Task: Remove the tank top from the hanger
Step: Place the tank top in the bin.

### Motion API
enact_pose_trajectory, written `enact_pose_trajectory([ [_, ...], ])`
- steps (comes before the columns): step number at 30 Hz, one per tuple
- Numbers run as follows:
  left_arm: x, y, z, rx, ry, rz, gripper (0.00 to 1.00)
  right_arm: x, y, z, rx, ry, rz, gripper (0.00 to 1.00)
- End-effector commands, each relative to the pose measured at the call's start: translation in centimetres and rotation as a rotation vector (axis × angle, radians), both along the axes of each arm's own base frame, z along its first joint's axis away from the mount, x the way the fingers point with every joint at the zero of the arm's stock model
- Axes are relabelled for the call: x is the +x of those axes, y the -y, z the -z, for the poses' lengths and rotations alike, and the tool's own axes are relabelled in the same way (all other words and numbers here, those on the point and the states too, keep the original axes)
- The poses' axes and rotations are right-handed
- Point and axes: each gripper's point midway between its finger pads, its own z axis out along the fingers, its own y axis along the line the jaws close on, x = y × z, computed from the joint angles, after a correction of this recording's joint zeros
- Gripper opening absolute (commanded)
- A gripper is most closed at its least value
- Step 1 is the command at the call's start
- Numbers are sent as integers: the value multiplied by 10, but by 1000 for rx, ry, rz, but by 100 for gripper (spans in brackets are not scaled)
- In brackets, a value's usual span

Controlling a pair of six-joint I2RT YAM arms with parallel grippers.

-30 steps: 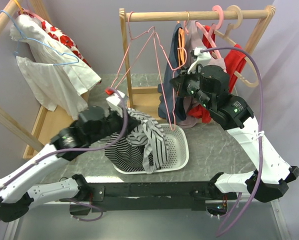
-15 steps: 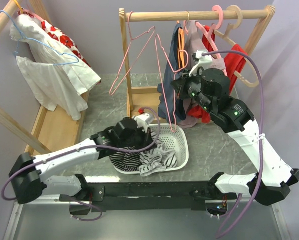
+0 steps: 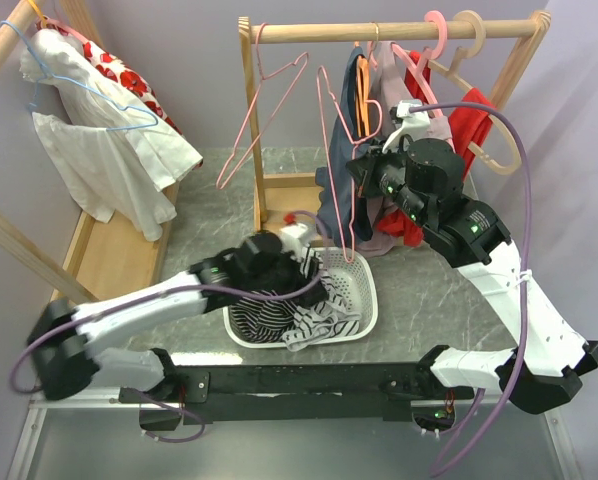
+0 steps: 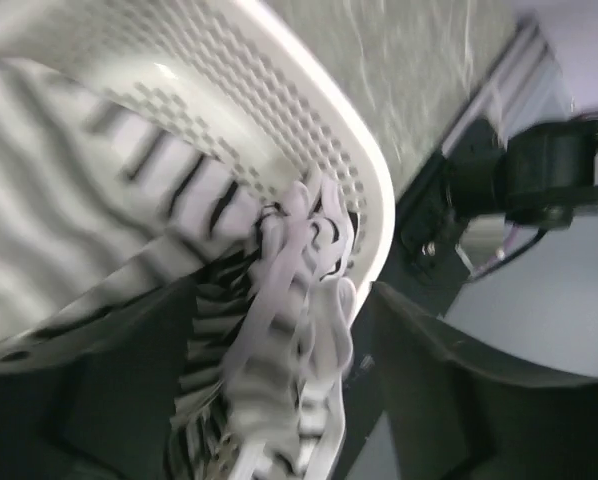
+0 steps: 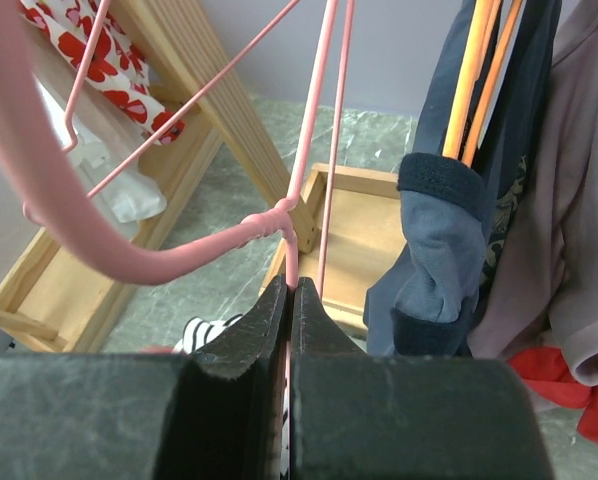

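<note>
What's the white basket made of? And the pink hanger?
The basket looks like white plastic: smooth, shiny, with moulded rows of little holes. The pink hanger looks like thin metal wire with a pink coating, twisted at its neck; the coating could be paint or plastic.

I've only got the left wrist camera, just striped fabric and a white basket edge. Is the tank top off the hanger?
Observer: Yes. In the top view the striped tank top lies bunched in the white basket, none of it on a hanger.
Operator: So where's the hanger?
Observer: The right end effector is shut on the bare pink wire hanger, next to a hanging navy garment.
</note>
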Motion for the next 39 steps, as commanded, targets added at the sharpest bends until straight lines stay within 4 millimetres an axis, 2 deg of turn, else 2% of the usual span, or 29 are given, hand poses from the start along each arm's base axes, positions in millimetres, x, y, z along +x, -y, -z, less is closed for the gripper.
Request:
enact_pose_trajectory([
  [1, 28, -47, -72, -69, 248, -229, 85, 0, 5, -22, 41, 61, 12, 0],
  [4, 44, -67, -90, -74, 353, -324, 95, -1, 1, -19, 50, 51, -6, 0],
  [6, 60, -74, -90, -68, 363, -368, 95, -3, -2, -17, 58, 43, -20, 0],
  [11, 93, -60, -57, -84, 297, -385, 90, -6, -1, -17, 68, 46, -24, 0],
  [12, 97, -54, -60, -116, 304, -391, 90, -6, 1, -17, 65, 48, -20, 0],
  [13, 101, -49, -50, -104, 290, -383, 89, -5, 0, -17, 64, 47, -20, 0],
  [15, 103, -39, -45, -108, 265, -361, 88, -6, 0, -18, 65, 48, -21, 0],
  [16, 103, -34, -33, -87, 240, -349, 86, -5, -1, -18, 66, 49, -24, 0],
  [19, 101, -30, -15, -72, 191, -339, 85, -6, -1, -18, 65, 50, -26, 0],
  [25, 92, -33, 14, -6, 109, -326, 84, -6, 1, -16, 60, 52, -21, 0],
  [27, 84, -34, 27, 8, 72, -307, 79, -5, 2, -14, 56, 53, -17, 0],
  [29, 67, -31, 38, -2, 20, -247, 72, -4, 5, -14, 52, 52, -5, 0],
  [31, 53, -29, 40, -18, -18, -206, 66, -3, 6, -14, 47, 46, -2, 0],
  [32, 43, -28, 46, -10, -36, -179, 66, -3, 6, -14, 45, 45, -3, 0],
  [35, 29, -33, 66, 34, -82, -165, 65, -3, 3, -13, 55, 45, -13, 0],
  [38, 24, -37, 88, 96, -137, -162, 66, -1, -2, -14, 61, 41, -29, 0],
  [39, 22, -38, 103, 141, -169, -161, 67, 0, -3, -12, 56, 35, -32, 0],
])
